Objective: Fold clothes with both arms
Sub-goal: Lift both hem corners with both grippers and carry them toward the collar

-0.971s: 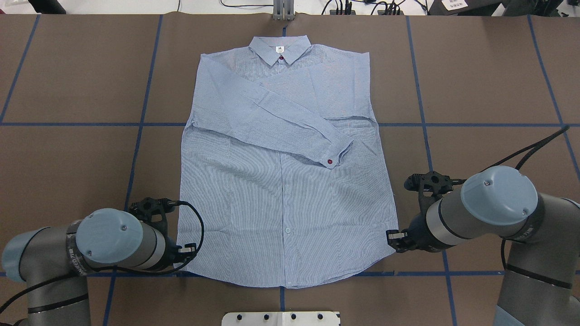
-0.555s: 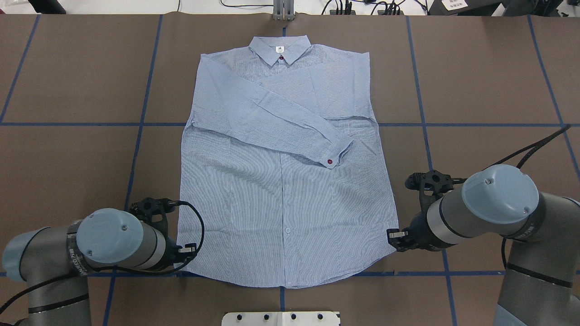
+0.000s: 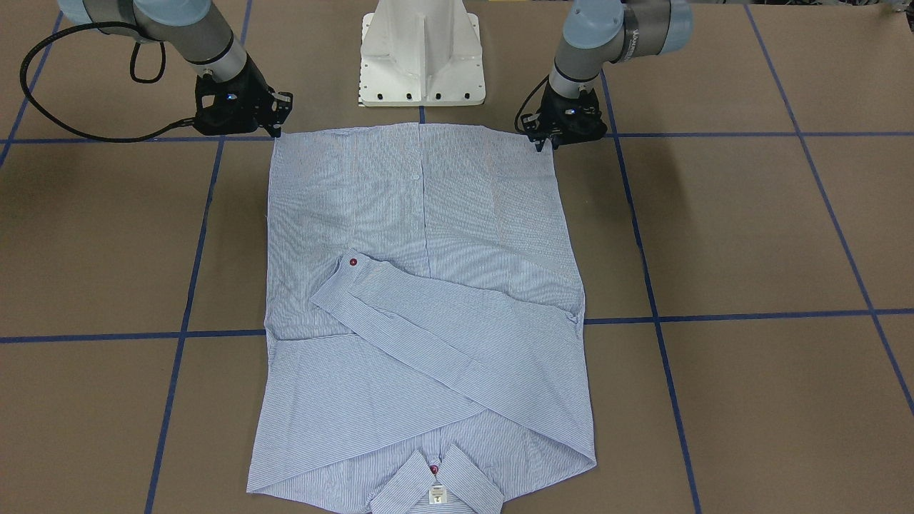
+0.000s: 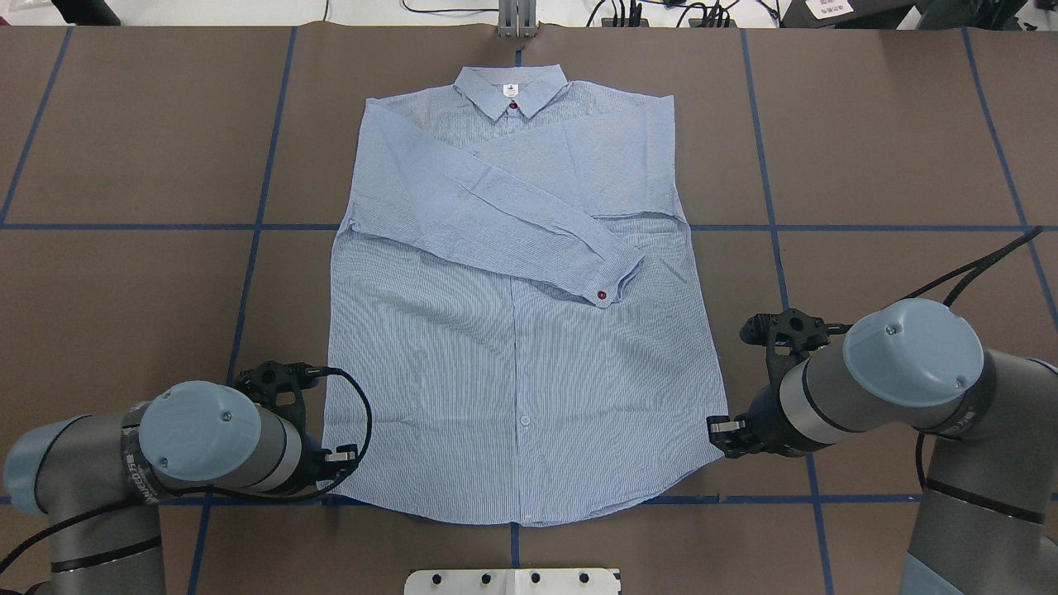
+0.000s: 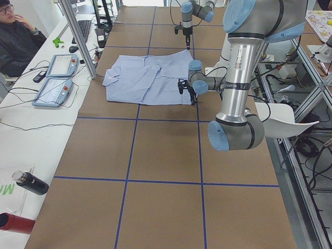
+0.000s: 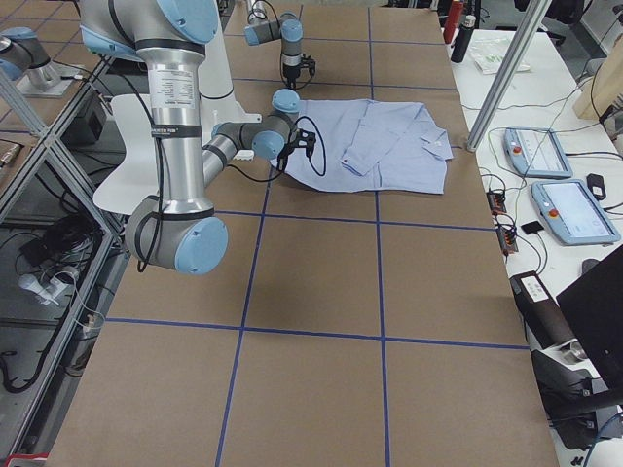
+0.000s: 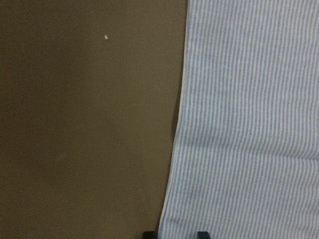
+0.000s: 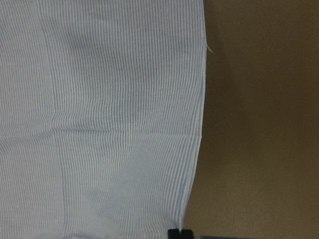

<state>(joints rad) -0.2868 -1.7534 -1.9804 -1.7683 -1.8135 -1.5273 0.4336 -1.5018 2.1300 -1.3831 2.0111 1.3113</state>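
Observation:
The clothes are one light-blue striped shirt (image 4: 521, 364) lying flat and face up, collar at the far end, with both sleeves folded across its front (image 3: 421, 214). My left gripper (image 4: 343, 454) is low at the hem's near left corner. In the left wrist view its fingertips (image 7: 202, 233) stand apart with the shirt's edge (image 7: 172, 199) between them, so it is open. My right gripper (image 4: 719, 430) is at the hem's near right corner. The right wrist view shows it (image 8: 178, 233) pinched together on the shirt's edge (image 8: 189, 189).
The white pedestal base (image 3: 421, 50) stands just behind the hem. Blue tape lines (image 4: 777, 227) cross the brown table. A metal post (image 4: 517, 21) rises at the far edge. A seated person (image 5: 15, 36), teach pendants (image 5: 52, 85) and bottles (image 5: 31, 182) are along a side bench.
The right arm has shifted very slightly at the hem corner. The left arm and the shirt look the same.

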